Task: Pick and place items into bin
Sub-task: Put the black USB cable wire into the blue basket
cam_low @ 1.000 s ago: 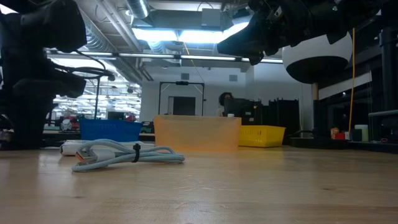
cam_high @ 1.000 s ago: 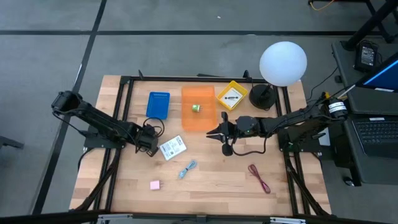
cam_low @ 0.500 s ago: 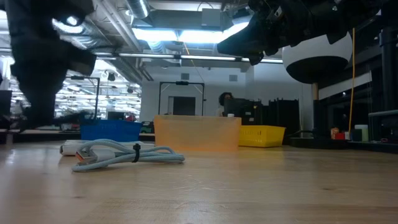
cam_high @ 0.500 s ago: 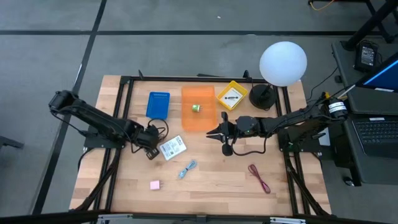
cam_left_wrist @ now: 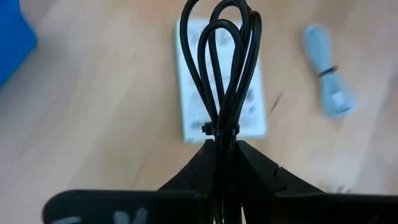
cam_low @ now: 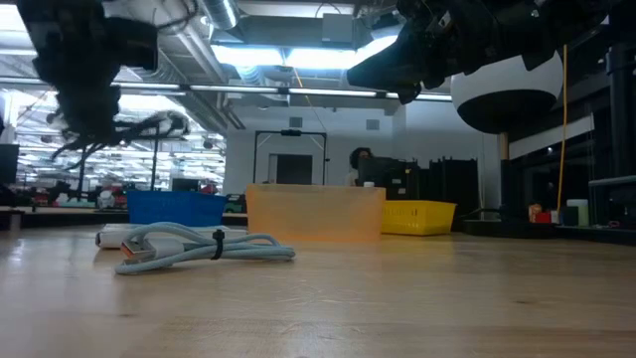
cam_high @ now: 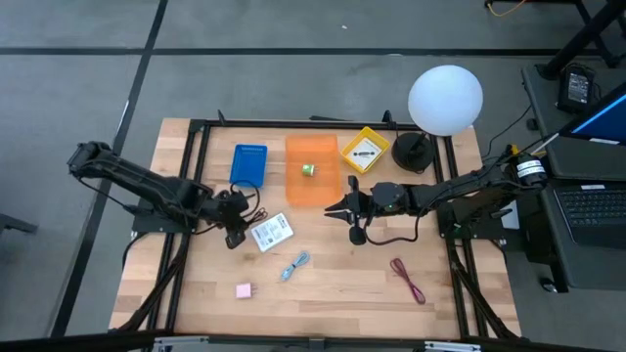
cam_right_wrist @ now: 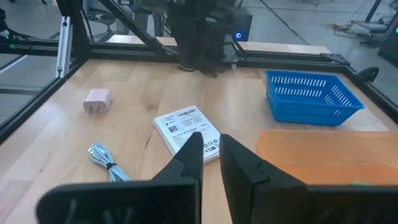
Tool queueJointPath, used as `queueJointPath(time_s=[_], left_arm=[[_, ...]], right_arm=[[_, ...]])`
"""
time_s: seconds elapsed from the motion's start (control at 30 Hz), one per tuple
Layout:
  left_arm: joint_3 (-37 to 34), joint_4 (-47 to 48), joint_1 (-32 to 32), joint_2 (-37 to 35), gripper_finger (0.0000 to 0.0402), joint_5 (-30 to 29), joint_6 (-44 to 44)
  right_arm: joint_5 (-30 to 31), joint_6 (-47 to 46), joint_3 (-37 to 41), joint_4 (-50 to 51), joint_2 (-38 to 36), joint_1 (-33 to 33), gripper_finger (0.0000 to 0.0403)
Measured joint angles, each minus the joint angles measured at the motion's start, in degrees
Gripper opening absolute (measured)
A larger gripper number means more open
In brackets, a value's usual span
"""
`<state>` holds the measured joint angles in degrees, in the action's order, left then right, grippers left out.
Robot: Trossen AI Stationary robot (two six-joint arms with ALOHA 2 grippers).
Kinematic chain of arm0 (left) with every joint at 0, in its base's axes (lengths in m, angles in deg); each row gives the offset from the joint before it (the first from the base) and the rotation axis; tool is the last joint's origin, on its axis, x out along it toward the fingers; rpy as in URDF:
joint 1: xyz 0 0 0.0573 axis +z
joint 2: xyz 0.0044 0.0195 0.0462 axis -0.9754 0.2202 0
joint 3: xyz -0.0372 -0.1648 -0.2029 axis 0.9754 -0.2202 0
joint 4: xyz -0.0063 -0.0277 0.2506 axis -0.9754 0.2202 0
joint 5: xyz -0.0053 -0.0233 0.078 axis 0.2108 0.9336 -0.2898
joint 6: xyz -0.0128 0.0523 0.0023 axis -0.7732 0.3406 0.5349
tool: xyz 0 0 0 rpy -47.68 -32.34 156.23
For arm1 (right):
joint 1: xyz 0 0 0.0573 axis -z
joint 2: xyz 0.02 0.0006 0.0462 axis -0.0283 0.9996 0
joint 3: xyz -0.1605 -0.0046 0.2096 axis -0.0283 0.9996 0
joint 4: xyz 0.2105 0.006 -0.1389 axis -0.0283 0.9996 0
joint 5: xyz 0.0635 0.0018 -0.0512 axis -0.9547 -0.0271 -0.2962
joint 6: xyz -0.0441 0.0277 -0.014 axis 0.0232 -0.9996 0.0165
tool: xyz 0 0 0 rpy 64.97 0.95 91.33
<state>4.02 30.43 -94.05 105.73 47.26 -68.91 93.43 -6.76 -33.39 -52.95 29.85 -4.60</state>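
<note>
My left gripper (cam_high: 228, 212) hangs above the table's left part, shut on a black cord (cam_left_wrist: 222, 56) whose loops stick out past the fingertips (cam_left_wrist: 258, 163). The low view shows this gripper (cam_low: 84, 119) high above the wood. Below it a white printed packet (cam_high: 271, 231) lies flat on the table. Flat on the wood too are a light-blue cord (cam_high: 294, 265), a pink cube (cam_high: 244, 290) and a dark-red cord (cam_high: 408, 279). A greenish cube (cam_high: 308, 169) sits in the orange bin (cam_high: 315, 191). My right gripper (cam_high: 333, 208) hovers shut beside that bin, holding nothing. My left gripper pinches the bundled black cord between its two fingers at the tied waist (cam_left_wrist: 221, 129) of the bundle. The fingers slant down toward the table and lie along the bundle. The loops (cam_low: 149, 127) hang free, clear of the table.
A blue bin (cam_high: 248, 164) and a yellow bin (cam_high: 365, 151) holding a white packet flank the orange bin at the far side. A white globe lamp (cam_high: 445, 100) stands at the far right corner. A black frame (cam_high: 201, 132) rims the table.
My left gripper has risen with the black cord and rolled its wrist, drawing slightly toward the table's middle. The cord is now lifted clear of the table. The right arm has kept still.
</note>
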Motion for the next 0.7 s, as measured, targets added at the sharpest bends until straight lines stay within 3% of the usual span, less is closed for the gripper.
queueJointPath(time_s=[0.3, 0.7], left_arm=[[-0.4, -13.0, 0.0, -5.1, 0.0036, -4.3, 14.8], [-11.9, -42.0, 0.0, -5.8, 0.0035, -6.9, 28.4]], right_arm=[[0.0, 0.7, 0.0, 0.0, 0.0, 0.0, 0.0035], [0.0, 0.7, 0.0, 0.0, 0.0, 0.0, 0.0035]])
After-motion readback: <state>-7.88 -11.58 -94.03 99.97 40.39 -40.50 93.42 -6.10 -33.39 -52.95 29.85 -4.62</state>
